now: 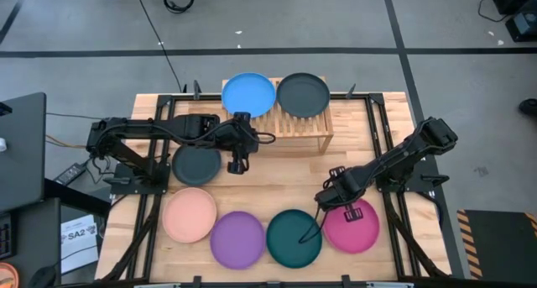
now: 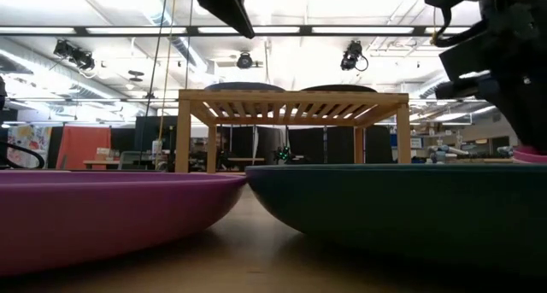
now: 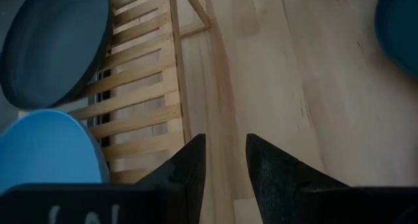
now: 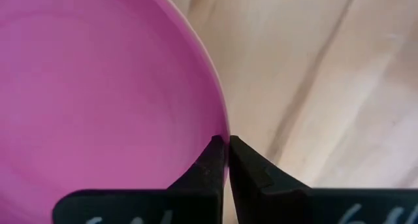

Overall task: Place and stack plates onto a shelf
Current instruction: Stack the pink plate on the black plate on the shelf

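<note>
hidden and cropped items
magenta plate (image 4: 98, 87): cut off by right wrist frame edges; rim section lost between pincer tips. purple plate (image 2: 102, 212): blurred, cropped in low view.

Two dark jointed arms, black cables, matte black tapered claw fingers (image 3: 271, 175), white markings

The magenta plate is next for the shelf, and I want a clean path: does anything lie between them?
Nothing visible blocks it. The right gripper is shut on the magenta plate; bare tabletop lies between it and the shelf, whose top already holds a blue plate and a charcoal plate.
</note>
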